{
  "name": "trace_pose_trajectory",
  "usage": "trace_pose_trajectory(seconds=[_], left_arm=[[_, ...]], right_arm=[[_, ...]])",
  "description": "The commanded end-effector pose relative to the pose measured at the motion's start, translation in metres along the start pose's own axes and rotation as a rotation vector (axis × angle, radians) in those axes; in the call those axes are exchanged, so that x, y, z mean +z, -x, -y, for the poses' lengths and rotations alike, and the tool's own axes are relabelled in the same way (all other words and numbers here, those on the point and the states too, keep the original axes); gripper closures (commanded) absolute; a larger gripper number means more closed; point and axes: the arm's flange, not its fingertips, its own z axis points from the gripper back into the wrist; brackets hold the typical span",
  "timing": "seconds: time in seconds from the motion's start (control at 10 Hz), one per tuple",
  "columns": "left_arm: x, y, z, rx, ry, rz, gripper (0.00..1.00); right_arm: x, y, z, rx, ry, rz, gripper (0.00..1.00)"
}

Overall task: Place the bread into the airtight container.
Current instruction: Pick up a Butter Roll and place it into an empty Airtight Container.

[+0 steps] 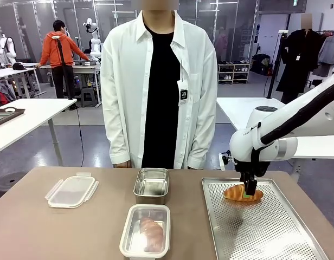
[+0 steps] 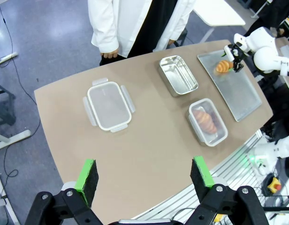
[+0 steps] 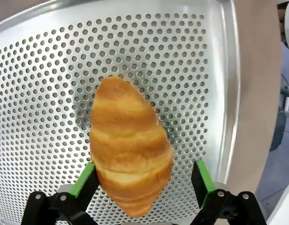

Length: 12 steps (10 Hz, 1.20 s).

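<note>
A golden croissant-shaped bread lies at the far end of a perforated metal tray. My right gripper is down over it, open, with one green-padded finger on each side of its near end. A clear airtight container stands at the table's front middle with another bread inside. My left gripper hangs open high above the table, holding nothing.
The container's clear lid lies at the left. An open steel box stands behind the container. A person in a white shirt stands at the far edge. The near part of the tray is bare.
</note>
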Motion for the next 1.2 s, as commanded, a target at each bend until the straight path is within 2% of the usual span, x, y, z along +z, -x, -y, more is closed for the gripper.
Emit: trace_pose_trajectory(seconds=[0.0,0.3,0.4,0.5,0.6,0.7,0.8,0.9,1.0,1.1], left_arm=[[0.001,0.000,0.000,-0.016,0.012,0.002,0.00],[0.001,0.000,0.000,-0.016,0.012,0.002,0.00],[0.001,0.000,0.000,-0.016,0.012,0.002,0.00],[0.001,0.000,0.000,-0.016,0.012,0.002,0.00],[0.001,0.000,0.000,-0.016,0.012,0.002,0.00],[0.001,0.000,0.000,-0.016,0.012,0.002,0.00],[0.001,0.000,0.000,-0.016,0.012,0.002,0.00],[0.001,0.000,0.000,-0.016,0.012,0.002,0.00],[0.001,0.000,0.000,-0.016,0.012,0.002,0.00],[0.001,0.000,0.000,-0.016,0.012,0.002,0.00]], right_arm=[[-0.009,-0.003,0.006,-0.019,-0.030,-0.040,0.00],[-0.005,-0.001,0.007,-0.033,-0.025,-0.019,0.02],[-0.001,0.000,0.007,-0.030,-0.023,-0.013,0.10],[0.003,0.000,0.006,-0.020,-0.027,-0.015,0.14],[0.003,-0.001,0.006,-0.019,-0.025,-0.033,0.30],[0.005,-0.002,0.007,-0.025,-0.028,-0.025,0.33],[0.006,-0.002,0.007,-0.031,-0.029,-0.020,0.49],[0.011,-0.002,0.006,-0.029,-0.026,-0.010,0.53],[0.017,-0.003,0.006,-0.032,-0.024,-0.006,0.69],[0.024,-0.005,0.005,-0.034,-0.028,-0.001,0.73]])
